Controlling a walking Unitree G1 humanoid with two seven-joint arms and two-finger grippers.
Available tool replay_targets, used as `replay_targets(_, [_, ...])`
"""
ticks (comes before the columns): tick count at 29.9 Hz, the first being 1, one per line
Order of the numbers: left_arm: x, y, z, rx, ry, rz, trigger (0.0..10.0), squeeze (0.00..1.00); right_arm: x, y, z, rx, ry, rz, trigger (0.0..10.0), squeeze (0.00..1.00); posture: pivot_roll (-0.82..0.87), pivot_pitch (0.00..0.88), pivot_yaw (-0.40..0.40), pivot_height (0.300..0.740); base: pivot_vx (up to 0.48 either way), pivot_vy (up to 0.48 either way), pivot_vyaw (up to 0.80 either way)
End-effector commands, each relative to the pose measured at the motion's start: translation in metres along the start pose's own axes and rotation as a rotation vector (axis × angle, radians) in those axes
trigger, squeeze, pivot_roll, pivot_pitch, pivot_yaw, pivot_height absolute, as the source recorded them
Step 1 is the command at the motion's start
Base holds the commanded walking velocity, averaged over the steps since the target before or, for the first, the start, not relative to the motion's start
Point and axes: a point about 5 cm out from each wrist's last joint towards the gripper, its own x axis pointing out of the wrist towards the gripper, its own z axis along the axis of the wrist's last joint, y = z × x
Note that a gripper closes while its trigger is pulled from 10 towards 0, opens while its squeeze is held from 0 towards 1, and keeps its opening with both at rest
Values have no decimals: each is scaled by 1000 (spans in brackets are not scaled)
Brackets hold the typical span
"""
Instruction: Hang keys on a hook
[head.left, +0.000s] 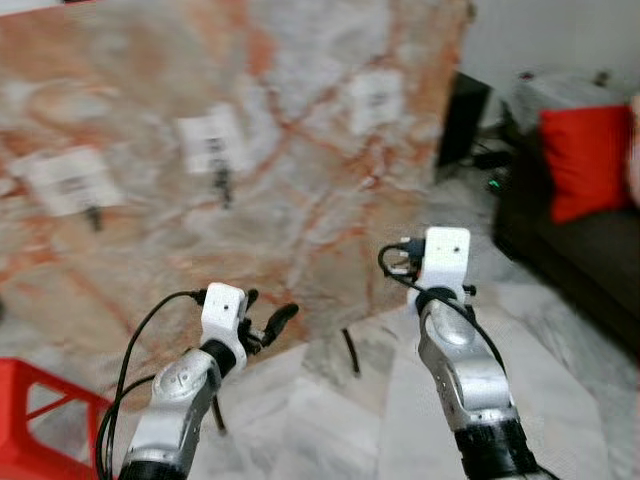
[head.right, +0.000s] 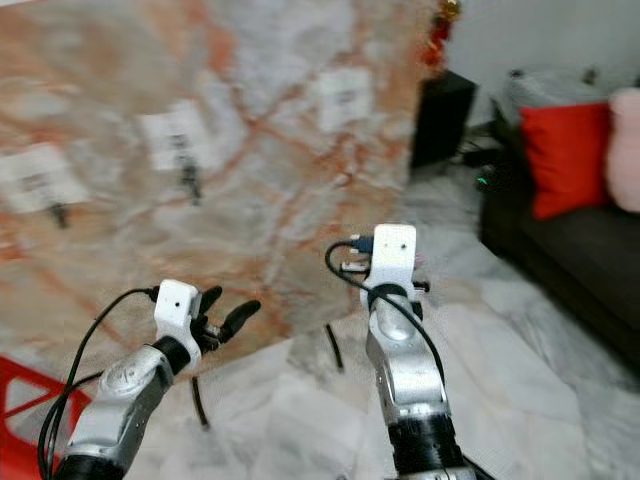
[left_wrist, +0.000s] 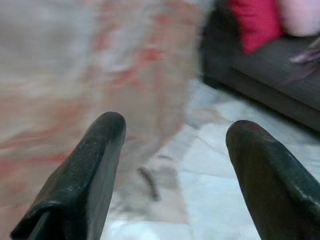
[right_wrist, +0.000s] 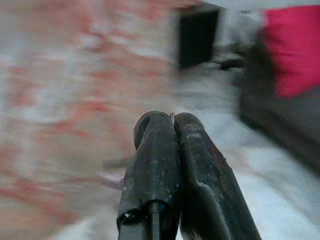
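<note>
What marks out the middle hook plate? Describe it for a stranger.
Start at the big orange-veined marble board straight ahead. Three white plates cross it; take the middle plate, which has dark keys beneath it and sits higher than the left plate and lower than the right plate.

Clearance ahead of the grippers

Marble slab (head.left: 300, 120) with three hook plates (head.left: 213, 141) blocks the front; dark sofa (head.left: 590, 260) bounds the right; open marble floor (head.left: 560, 400) lies between.

Motion blur smears the marble slab (head.left: 300, 150); its white hook plates (head.left: 212, 140) are unreadable
</note>
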Motion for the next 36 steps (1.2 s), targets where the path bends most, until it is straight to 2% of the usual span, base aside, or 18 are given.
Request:
replay_targets(1, [-2, 6, 4, 7, -4, 6, 10000, 0, 1, 5, 10, 8, -29, 20, 10000, 0, 71, 8, 39, 740, 0, 0, -800])
replay_targets(7, [4, -6, 18, 33, -22, -118, 10000, 0, 4, 11, 16, -1, -28, 55, 10000, 0, 79, 20, 41, 740, 0, 0, -783])
replay_targets(8, [5, -10, 22, 44, -21, -164, 10000, 0, 5, 15, 18, -18, -29, 88, 10000, 0, 78, 20, 43, 740, 0, 0, 0])
replay_targets(10, [5, -12, 23, 48, -19, -181, 10000, 0, 5, 17, 19, -22, -28, 101, 10000, 0, 77, 20, 44, 740, 0, 0, 0])
replay_targets(12, [7, -20, 29, 70, -14, -267, 10000, 0, 5, 25, 25, -25, -34, 150, 10000, 0, 78, 19, 49, 740, 0, 0, 0])
replay_targets(17, [11, -33, 40, 78, -28, -368, 10000, 0, 5, 32, 32, -38, -43, 188, 10000, 0, 78, 21, 53, 740, 0, 0, 0])
replay_targets(19, [11, -43, 43, 100, -19, -436, 10000, 0, 4, 34, 35, -36, -43, 190, 10000, 0, 79, 22, 58, 740, 0, 0, 0])
replay_targets(27, [15, -59, 50, 107, -16, -530, 10000, 0, 1, 38, 42, -22, -34, 211, 10000, 0, 81, 30, 69, 740, 0, 0, 0])
replay_targets(31, [19, -63, 50, 98, -17, -536, 10000, 0, -3, 42, 45, -25, -25, 224, 10000, 0, 69, 33, 78, 740, 0, 0, 0])
replay_targets(36, [24, -67, 51, 38, -18, -527, 10000, 0, -10, 49, 44, 73, 19, 259, 10000, 0, 56, 29, 89, 740, 0, 0, 0])
